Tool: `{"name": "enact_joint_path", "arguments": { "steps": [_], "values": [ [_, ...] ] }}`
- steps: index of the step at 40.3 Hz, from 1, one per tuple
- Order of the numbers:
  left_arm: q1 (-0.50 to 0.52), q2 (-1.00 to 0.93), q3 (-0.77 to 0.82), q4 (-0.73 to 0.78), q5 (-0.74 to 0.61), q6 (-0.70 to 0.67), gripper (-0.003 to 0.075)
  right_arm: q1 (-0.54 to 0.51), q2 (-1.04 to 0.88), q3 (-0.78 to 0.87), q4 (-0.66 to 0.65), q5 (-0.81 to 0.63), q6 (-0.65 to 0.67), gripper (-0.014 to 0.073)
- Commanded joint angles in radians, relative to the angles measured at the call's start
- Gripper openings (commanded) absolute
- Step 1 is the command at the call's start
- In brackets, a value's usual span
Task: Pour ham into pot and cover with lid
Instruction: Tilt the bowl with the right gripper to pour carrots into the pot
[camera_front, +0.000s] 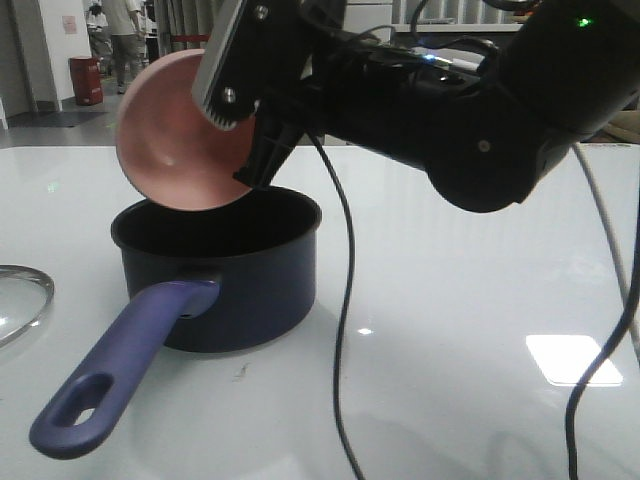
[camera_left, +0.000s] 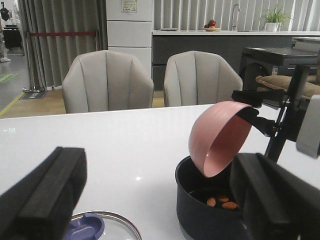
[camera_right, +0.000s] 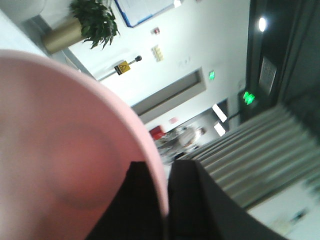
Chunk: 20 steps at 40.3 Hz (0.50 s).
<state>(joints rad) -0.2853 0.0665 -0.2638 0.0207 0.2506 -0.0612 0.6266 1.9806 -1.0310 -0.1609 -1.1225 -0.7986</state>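
Front view shows the right pincer (camera_front: 243, 150) holding the pink bowl (camera_front: 180, 135) tipped on its side over the pot (camera_front: 225, 270). The bowl's open side faces down toward the pot, and the bowl looks empty inside. The left wrist view lets us peek into the pot, and a few small orange ham pieces (camera_left: 222, 202) lie on its black bottom. So I think the pouring part is done, or almost done.

What is left? The bowl has to go back onto the worktop (camera_front: 470, 330), away from the pot. Then the glass lid (camera_front: 20, 300) has to go on top. The lid lies flat on the worktop at about 9 o'clock from the pot, just beside it and not touching. Its blue knob (camera_left: 85, 227) shows in the left wrist view. The pot's long purple-blue handle (camera_front: 115, 370) points toward 7 o'clock.

The right pincer is pressed tight on the rim of the pink bowl, one finger inside and one outside, as the right wrist view shows.

The left pincer (camera_left: 150, 200) is spread wide and holds nothing. It hangs back from the lid and the pot, touching neither. I think it is the one that should pick up the lid by the knob.
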Motion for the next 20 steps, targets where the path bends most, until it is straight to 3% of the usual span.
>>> {"name": "enact_joint_path", "arguments": {
  "steps": [1, 5, 9, 20],
  "values": [
    [-0.01, 0.014, -0.028, -0.009, -0.086, -0.002, 0.0614, 0.0, -0.074, -0.024, 0.138, -0.152, 0.313, 0.0134],
    [-0.01, 0.014, -0.028, -0.009, -0.086, -0.002, 0.0614, 0.0, -0.106, -0.021, 0.252, -0.068, 0.578, 0.0134],
    [-0.01, 0.014, -0.028, -0.009, -0.086, -0.002, 0.0614, -0.001, -0.177, -0.023, 0.328, 0.123, 0.748, 0.0134],
    [-0.01, 0.014, -0.028, -0.009, -0.086, -0.002, 0.0614, -0.052, -0.378, -0.025, 0.34, 0.669, 0.767, 0.0134]
  ]
}}
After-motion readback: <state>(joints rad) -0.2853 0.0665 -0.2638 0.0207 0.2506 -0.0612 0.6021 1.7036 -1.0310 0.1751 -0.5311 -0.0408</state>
